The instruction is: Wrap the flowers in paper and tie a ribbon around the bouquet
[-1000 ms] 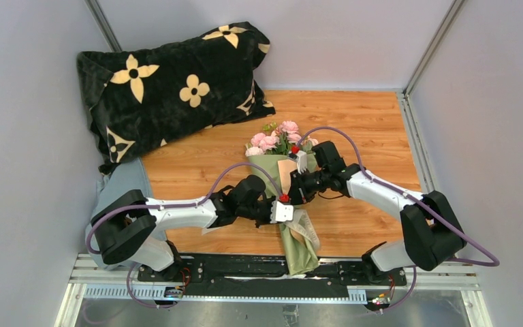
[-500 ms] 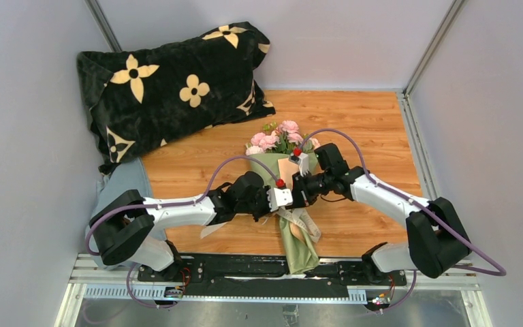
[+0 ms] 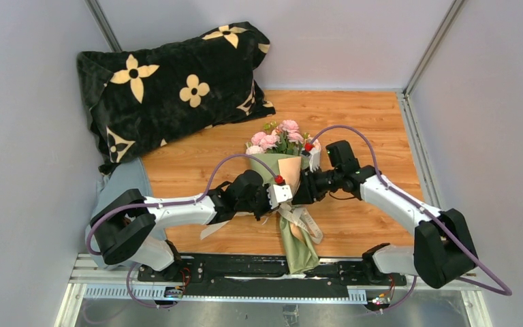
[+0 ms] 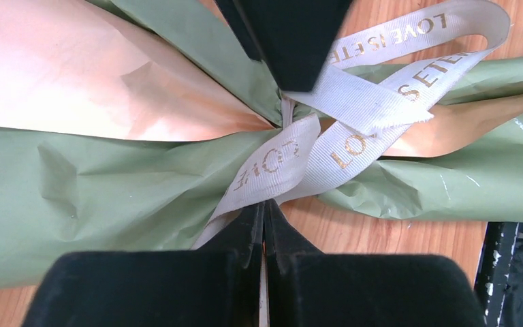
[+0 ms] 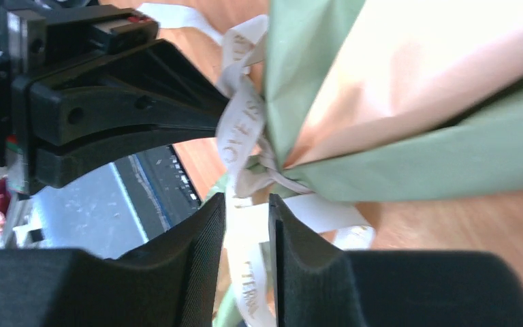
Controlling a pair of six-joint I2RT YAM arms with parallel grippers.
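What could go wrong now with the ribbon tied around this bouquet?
1. The right fingers stand apart around the ribbon, so the tie may slacken at the neck of the bouquet.
2. The left fingers pinch one ribbon strand; a hard pull might crumple the paper or drag the bouquet.

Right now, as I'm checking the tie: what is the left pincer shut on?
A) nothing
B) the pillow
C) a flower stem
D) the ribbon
D: in the left wrist view the left pincer is closed with the cream ribbon caught between its tips, where the paper gathers.
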